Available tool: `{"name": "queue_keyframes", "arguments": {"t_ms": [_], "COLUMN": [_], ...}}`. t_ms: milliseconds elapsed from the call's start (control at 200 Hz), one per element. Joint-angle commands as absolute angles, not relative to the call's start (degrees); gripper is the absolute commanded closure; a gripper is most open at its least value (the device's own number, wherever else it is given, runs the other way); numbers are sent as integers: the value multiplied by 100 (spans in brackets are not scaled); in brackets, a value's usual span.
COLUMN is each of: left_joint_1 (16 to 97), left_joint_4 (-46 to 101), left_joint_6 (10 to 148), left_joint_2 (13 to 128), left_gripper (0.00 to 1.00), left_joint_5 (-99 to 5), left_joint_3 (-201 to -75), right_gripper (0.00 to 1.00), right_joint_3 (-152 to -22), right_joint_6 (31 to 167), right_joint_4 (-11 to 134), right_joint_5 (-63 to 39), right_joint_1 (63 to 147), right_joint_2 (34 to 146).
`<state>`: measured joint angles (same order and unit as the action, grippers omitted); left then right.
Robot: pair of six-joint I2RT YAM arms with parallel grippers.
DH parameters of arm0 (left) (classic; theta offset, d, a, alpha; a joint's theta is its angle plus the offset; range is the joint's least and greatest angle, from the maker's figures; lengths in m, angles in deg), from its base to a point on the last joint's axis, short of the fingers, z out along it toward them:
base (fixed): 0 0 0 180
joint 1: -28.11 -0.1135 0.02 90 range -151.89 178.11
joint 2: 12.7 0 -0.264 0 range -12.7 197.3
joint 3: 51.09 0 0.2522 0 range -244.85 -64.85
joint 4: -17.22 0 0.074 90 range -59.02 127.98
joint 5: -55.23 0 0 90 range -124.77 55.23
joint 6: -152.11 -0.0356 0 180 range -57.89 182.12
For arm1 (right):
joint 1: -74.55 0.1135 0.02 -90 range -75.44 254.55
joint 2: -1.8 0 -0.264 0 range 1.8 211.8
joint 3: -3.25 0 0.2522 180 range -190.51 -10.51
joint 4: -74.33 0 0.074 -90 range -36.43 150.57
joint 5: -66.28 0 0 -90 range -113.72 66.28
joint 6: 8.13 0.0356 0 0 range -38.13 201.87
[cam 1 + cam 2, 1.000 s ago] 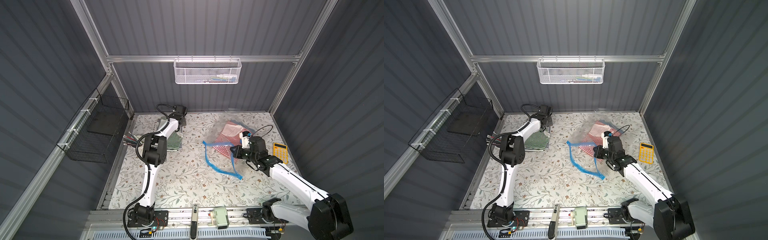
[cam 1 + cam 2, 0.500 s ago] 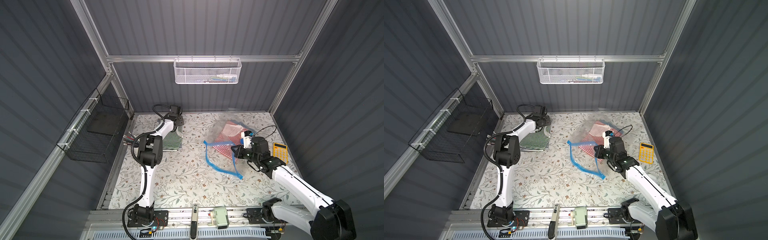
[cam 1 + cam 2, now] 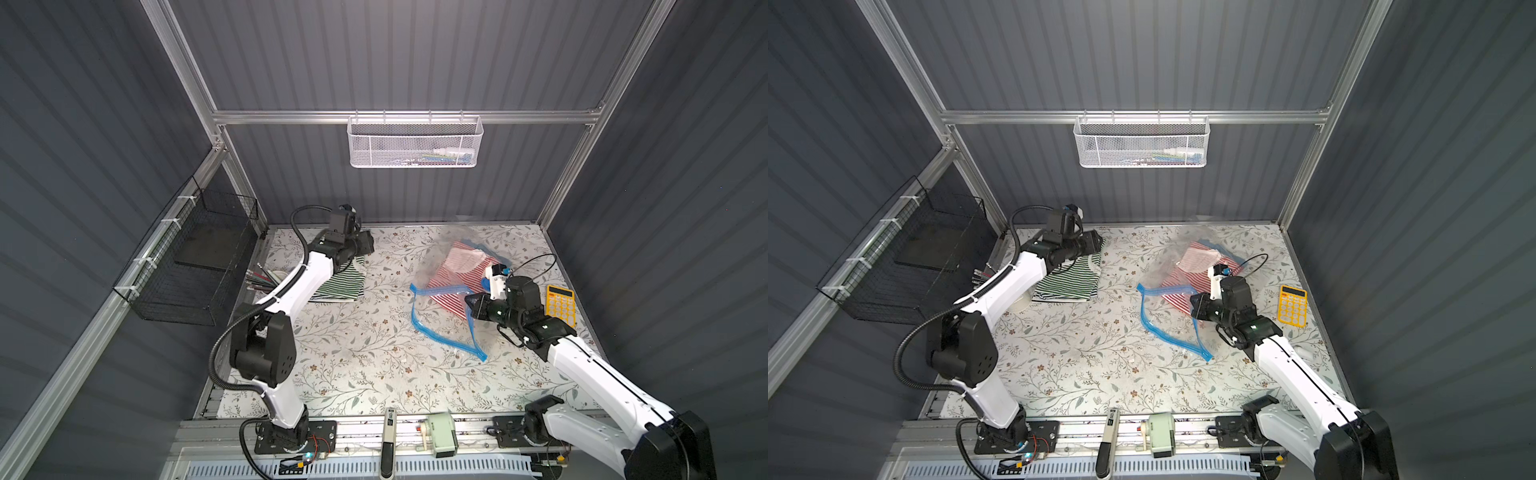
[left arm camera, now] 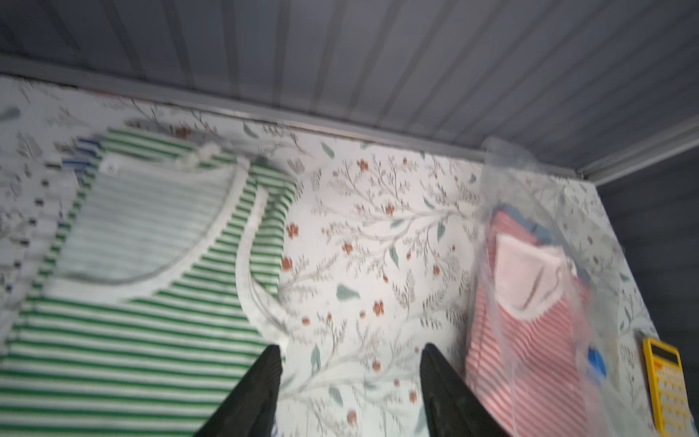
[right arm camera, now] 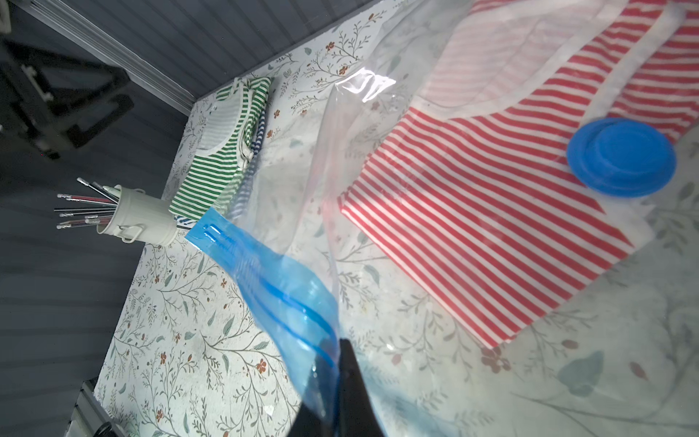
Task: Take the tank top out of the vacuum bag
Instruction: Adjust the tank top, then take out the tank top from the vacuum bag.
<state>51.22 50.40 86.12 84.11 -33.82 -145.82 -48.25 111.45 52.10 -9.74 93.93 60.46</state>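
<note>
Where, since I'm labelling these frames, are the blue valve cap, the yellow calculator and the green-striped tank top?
blue valve cap [image 5: 622, 157]: right wrist view, centre of the round cap.
yellow calculator [image 3: 1293, 305]: in a top view, middle of its keypad.
green-striped tank top [image 4: 132, 340]: left wrist view, striped chest below the neckline.

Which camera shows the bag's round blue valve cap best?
Right wrist view: the valve cap is close, sharp, whole. Left wrist view shows only a blurred blue patch; in both top views the right arm mostly hides it.
</note>
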Motion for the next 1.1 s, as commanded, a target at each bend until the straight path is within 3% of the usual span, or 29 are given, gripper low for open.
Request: {"name": "queue_keyframes", "arguments": {"t_ms": [0, 140, 260, 380, 620, 1005, 1095], "left_joint_1": [5445, 5901, 6503, 7428, 8717, 9588, 9662], "left_joint_4": [5311, 5224, 4418, 4036, 2786, 1126, 114], "left_joint_6": [9087, 9512, 10150, 10562, 11954, 12716, 12995], "left_joint_2": [7643, 6754, 6308, 6242, 6286, 6677, 6798], "left_gripper": [40, 38, 23, 18, 21, 25, 33], "left_joint_5": [-3198, -3261, -3490, -3067, -2175, -1540, -1353], "left_joint_3": [-13610, -12595, -11760, -11686, -11335, -11061, -10697], "right_gripper": [100, 100, 100, 100, 100, 100, 100], "right_joint_3": [-5022, -4905, -4760, -4830, -4971, -5033, -5139], "right_joint_6": [11160, 11048, 10991, 10999, 10914, 10796, 10803], "right_joint_4": [5049, 5093, 5247, 5223, 4975, 5013, 4920], "right_joint_5": [-807, -854, -850, -751, -652, -572, -511], "right_joint_1": [9373, 9371, 9371, 9371, 9380, 9380, 9380], "right_joint_2": [6048, 5873, 5710, 5713, 5687, 5500, 5535]}}
